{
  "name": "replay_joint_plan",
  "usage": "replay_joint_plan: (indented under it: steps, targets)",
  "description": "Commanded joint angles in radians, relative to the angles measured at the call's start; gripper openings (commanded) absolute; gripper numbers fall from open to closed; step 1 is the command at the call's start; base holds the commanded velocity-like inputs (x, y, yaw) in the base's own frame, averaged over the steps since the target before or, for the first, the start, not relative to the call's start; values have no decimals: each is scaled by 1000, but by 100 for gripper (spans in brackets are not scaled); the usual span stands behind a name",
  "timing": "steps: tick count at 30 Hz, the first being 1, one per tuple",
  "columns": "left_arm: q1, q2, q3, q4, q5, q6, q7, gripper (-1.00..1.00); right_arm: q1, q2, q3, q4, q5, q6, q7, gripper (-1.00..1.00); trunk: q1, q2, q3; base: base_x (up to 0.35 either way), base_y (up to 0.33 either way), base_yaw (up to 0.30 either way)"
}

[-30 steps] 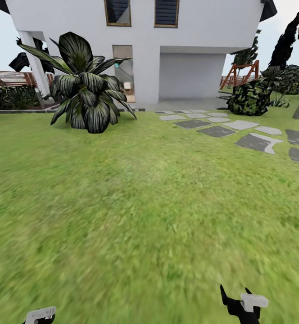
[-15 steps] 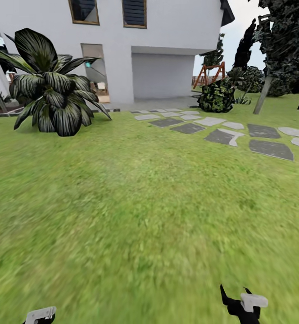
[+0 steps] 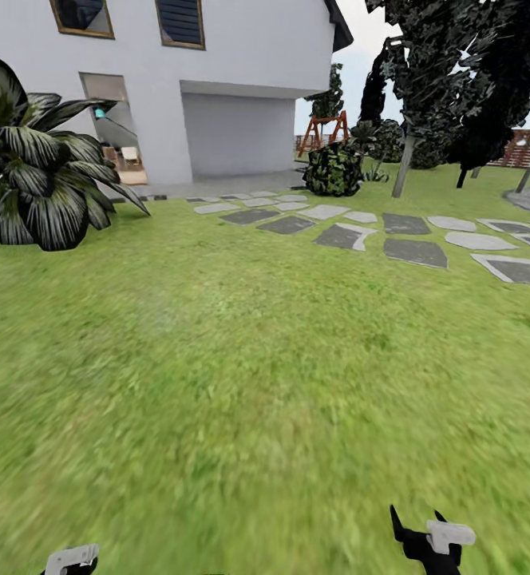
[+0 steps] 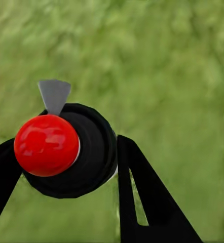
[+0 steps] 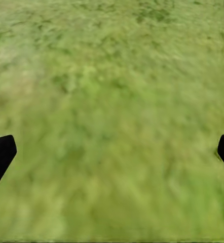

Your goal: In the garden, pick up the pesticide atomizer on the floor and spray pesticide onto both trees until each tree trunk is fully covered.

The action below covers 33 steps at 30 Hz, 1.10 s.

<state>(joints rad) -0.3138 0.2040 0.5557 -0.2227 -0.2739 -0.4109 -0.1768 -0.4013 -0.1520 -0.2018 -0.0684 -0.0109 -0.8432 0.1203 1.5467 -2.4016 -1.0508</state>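
- A black-bodied, red-capped object, taken to be the pesticide atomizer [image 4: 64,149], is seen in the left wrist view clasped between the fingers [image 4: 142,197] of the left gripper [image 4: 66,172], a grey nozzle tab jutting from it over the lawn [image 3: 241,383].
- The right gripper [image 5: 112,152] is held with its fingers spread wide and nothing between them, only grass beneath.
- In the head view, a pale leaning tree trunk [image 3: 405,166] under a dark crown is seen far off, beyond the stepping stones [image 3: 413,251] and beside a shrub [image 3: 333,169]; whether it is one of the task's trees cannot be told.
- Spray could be wasted on grass if the trigger were worked this far from any trunk.
- The atomizer could be jolted loose on the drive, since the round body is gripped by narrow fingers.
- The palm [image 3: 33,184] by the house [image 3: 217,88] could be mistaken for a target.
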Motion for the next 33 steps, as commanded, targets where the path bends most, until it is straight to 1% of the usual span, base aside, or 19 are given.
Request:
replay_joint_plan:
  steps: [1, 33]
  targets:
    - [-1, 0, 9, 0, -7, -3, -6, -100, -1, 0, -8, 1, -1, -2, 10, 100, 0, 0, -1, -106, -257, -300]
    - [-1, 0, 9, 0, -7, -3, -6, -100, -1, 0, -8, 2, -1, -2, 10, 100, 0, 0, -1, -105, -257, -300]
